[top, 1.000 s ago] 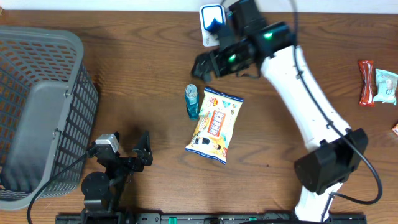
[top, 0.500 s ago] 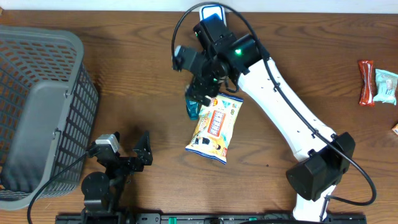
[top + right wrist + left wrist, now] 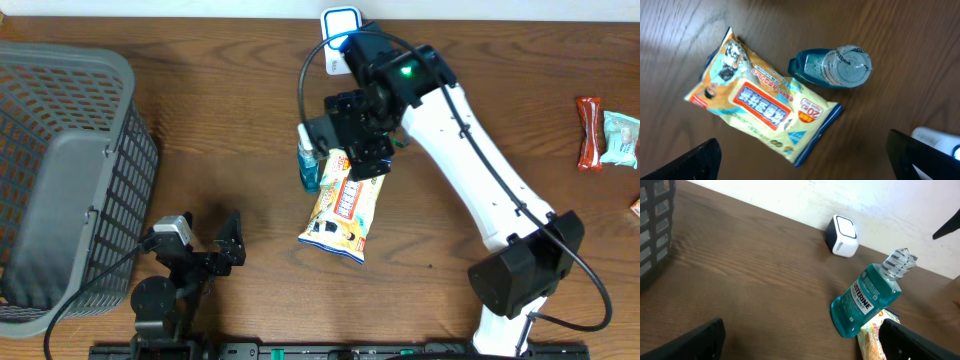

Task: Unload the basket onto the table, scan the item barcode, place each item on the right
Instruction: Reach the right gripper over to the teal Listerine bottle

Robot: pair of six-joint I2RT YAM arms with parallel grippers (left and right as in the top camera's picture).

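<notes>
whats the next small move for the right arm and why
Probably lower the right gripper straight down toward the snack bag: its jaws are open and empty, hovering above the bag's end, with the mouthwash bottle close beside. Nothing is grasped yet.

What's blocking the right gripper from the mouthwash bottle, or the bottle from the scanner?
Nothing visible. The right gripper hangs open beside the mouthwash bottle, nothing between. The snack bag lies beside the bottle, not over it. Only bare table separates bottle and scanner.
</notes>
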